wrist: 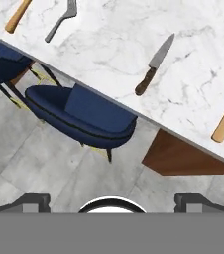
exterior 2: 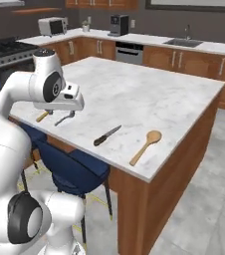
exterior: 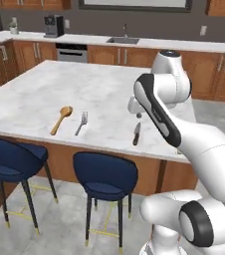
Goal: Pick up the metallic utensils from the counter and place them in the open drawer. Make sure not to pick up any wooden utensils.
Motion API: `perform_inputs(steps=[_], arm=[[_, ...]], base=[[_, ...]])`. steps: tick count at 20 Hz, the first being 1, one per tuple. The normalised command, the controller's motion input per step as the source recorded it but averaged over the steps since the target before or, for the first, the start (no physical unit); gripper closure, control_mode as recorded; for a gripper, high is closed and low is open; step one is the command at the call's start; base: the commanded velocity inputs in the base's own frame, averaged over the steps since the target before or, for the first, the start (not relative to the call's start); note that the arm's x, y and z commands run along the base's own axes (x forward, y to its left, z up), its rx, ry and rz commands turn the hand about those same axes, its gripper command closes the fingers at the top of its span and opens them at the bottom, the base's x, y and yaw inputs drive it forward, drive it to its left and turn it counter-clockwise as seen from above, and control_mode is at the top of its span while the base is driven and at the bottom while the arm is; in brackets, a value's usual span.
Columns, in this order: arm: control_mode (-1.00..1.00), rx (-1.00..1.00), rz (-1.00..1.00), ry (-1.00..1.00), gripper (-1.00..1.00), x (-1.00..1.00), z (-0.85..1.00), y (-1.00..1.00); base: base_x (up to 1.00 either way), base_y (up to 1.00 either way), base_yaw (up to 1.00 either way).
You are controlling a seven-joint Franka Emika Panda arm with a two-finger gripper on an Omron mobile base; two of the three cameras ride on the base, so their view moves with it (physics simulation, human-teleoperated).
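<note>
Nothing of the task looks done yet. The marble worktop [exterior 2: 149, 94] spreads across the middle of the right base view, and every utensil lies on it. The knife [exterior 2: 107, 135] sits near the front edge at centre frame, its dark handle toward the stools. The small grey bent utensil [exterior 2: 64, 118] lies at mid-left, partly behind the arm, next to one wooden spoon [exterior: 61, 119]. The other wooden spoon [exterior 2: 146, 147] lies just right of the knife. Both metal pieces are left to move. The claw [wrist: 112, 201], at the bottom of the hand view, is spread wide and holds nothing, hanging above the floor and a blue stool [wrist: 82, 116], apart from the knife.
</note>
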Motion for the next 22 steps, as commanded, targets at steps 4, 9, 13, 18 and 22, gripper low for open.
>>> perform_inputs(steps=[4,9,13,18,22], arm=[[1.00,0.00,0.00,0.00,-1.00,0.00,0.00,0.00],[1.00,0.00,0.00,0.00,-1.00,0.00,0.00,0.00],[1.00,0.00,0.00,0.00,-1.00,0.00,0.00,0.00],[1.00,0.00,0.00,0.00,-1.00,0.00,0.00,0.00],[1.00,0.00,0.00,0.00,-1.00,0.00,0.00,0.00]], base=[[0.04,0.70,-0.52],[0.00,0.57,-0.53],[0.00,0.51,-0.51],[0.00,0.53,-0.23],[0.00,0.58,-0.12]])
